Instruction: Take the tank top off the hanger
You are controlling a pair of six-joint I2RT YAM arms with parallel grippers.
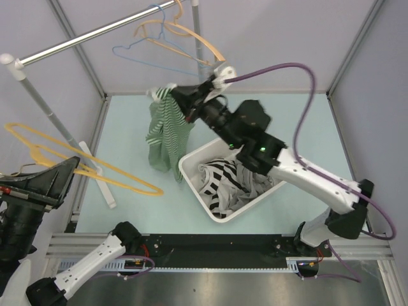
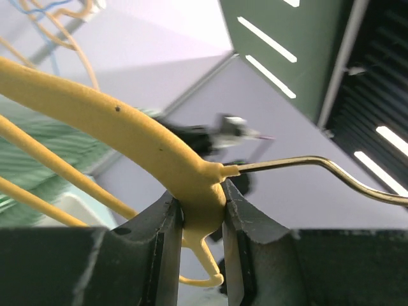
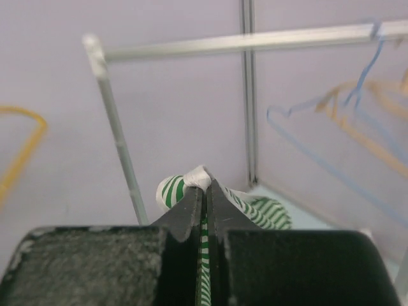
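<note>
The right pincer (image 1: pixel 169 95) is closed on the top edge of the green-and-white striped tank top (image 1: pixel 164 134), at about 11 o'clock over the counter (image 1: pixel 299 127). The right wrist view shows its jaws shut tight with a fold of the striped cloth bunched just above the tips. The garment hangs limp below the grip, its hem just beside the far left corner of the white laundry basket (image 1: pixel 186 167), which holds black-and-white striped clothing at the centre.

At 9 o'clock the left pincer (image 2: pixel 203 204) is clamped on the neck of the yellow hanger (image 1: pixel 95 167), just below its wire hook. The hanger sits apart from the tank top.

A clothes rail (image 1: pixel 95 33) at 12 o'clock carries a blue hanger (image 1: pixel 143 54) and an orange hanger (image 1: pixel 191 35).
</note>
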